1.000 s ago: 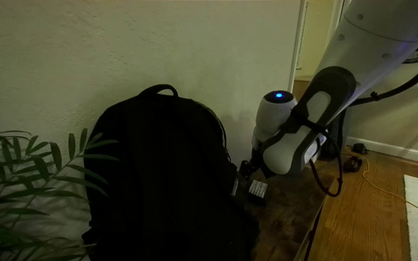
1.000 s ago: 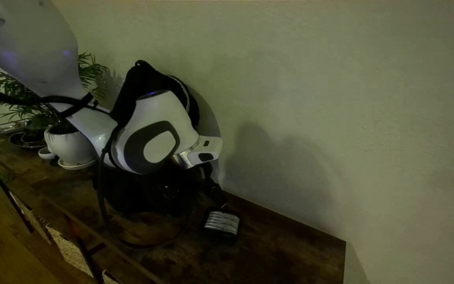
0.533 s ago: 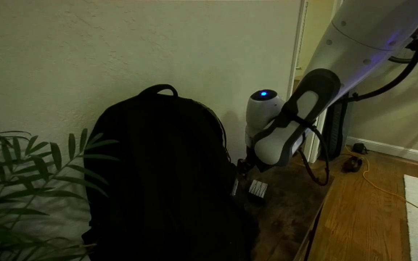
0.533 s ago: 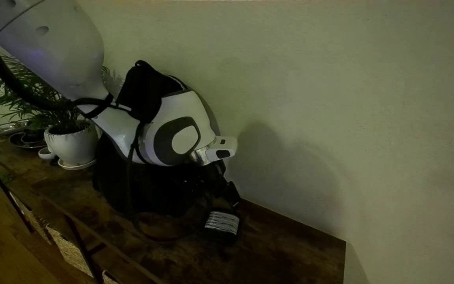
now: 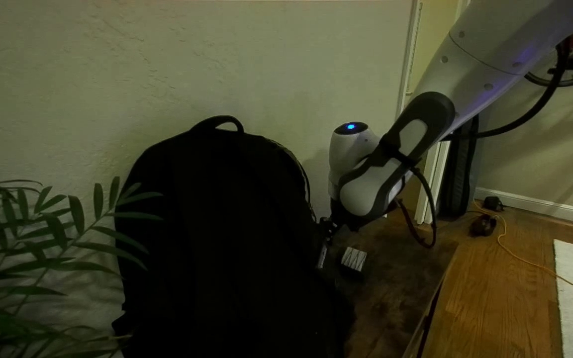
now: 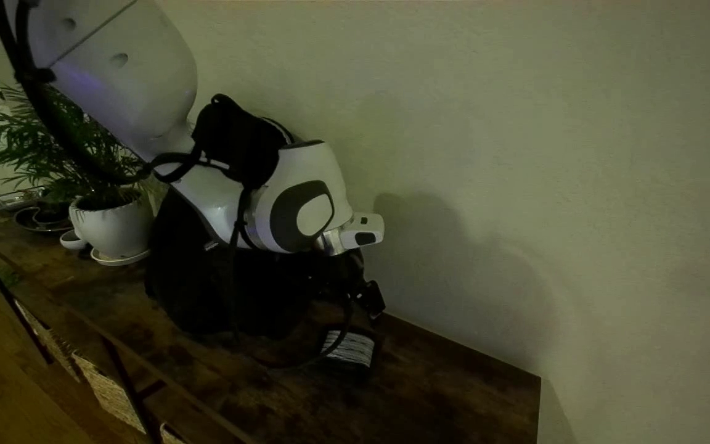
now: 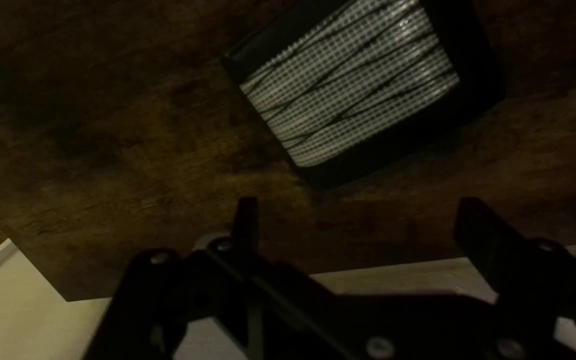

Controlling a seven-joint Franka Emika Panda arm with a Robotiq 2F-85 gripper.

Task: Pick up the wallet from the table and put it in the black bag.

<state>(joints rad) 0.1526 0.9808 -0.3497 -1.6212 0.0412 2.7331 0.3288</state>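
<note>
The wallet (image 5: 353, 259) is dark with a whitish striped top and lies flat on the table beside the bag. It also shows in an exterior view (image 6: 355, 349), with an arm cable crossing in front of it, and in the wrist view (image 7: 353, 85). The black bag (image 5: 227, 238) is a backpack leaning upright on the wall; the arm partly covers it in an exterior view (image 6: 235, 139). My gripper (image 7: 358, 205) is open and empty, its fingers wide apart. It is above the table on the wall side of the wallet, apart from it. The bag's opening cannot be made out.
The dark wooden table (image 6: 441, 401) ends at the right and meets the wall (image 6: 546, 185) behind. A plant (image 5: 52, 233) stands beside the bag; its white pot (image 6: 111, 228) shows in an exterior view. The arm cable (image 6: 296, 367) hangs low over the table.
The arm and gripper have moved toward the wall, leftward in an exterior view and rightward in an exterior view. The cable has swung across the wallet's view. The wallet and bag have not moved.
</note>
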